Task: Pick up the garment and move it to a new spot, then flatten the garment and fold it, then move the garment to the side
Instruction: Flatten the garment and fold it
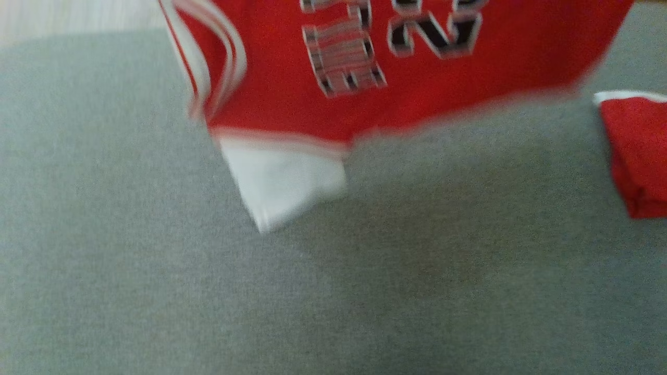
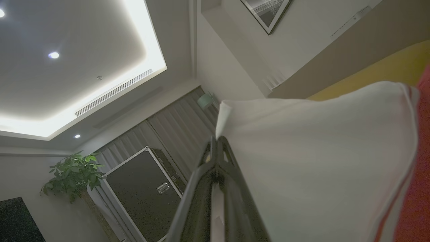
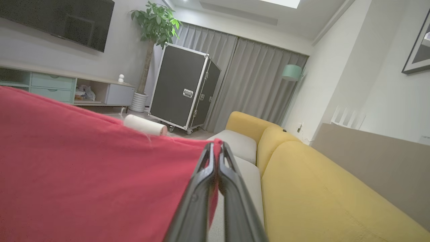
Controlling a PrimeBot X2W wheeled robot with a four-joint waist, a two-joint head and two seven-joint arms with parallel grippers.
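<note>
Above the grey woven surface (image 1: pixel 156 291): the red sleeveless jersey with white-trimmed armholes and black-and-white numerals (image 1: pixel 469 78) is held up in the air. The head view is blurred, so whether its lowest corner touches the surface cannot be told.
Left gripper (image 2: pixel 216 145): the jaws are closed on a white corner of the jersey, seen against the ceiling.
Right gripper (image 3: pixel 216 149): the jaws are pinched shut on a red edge.
Reason for the hold: two separate pinch points are judged to spread the fabric, so that it can be laid flat at a new spot.
Fabric: thin, limp and smooth; a white triangular panel (image 1: pixel 284 182) droops lowest.
Right edge: a second red folded piece with a white border (image 1: pixel 635 156) is lying apart on the surface.
</note>
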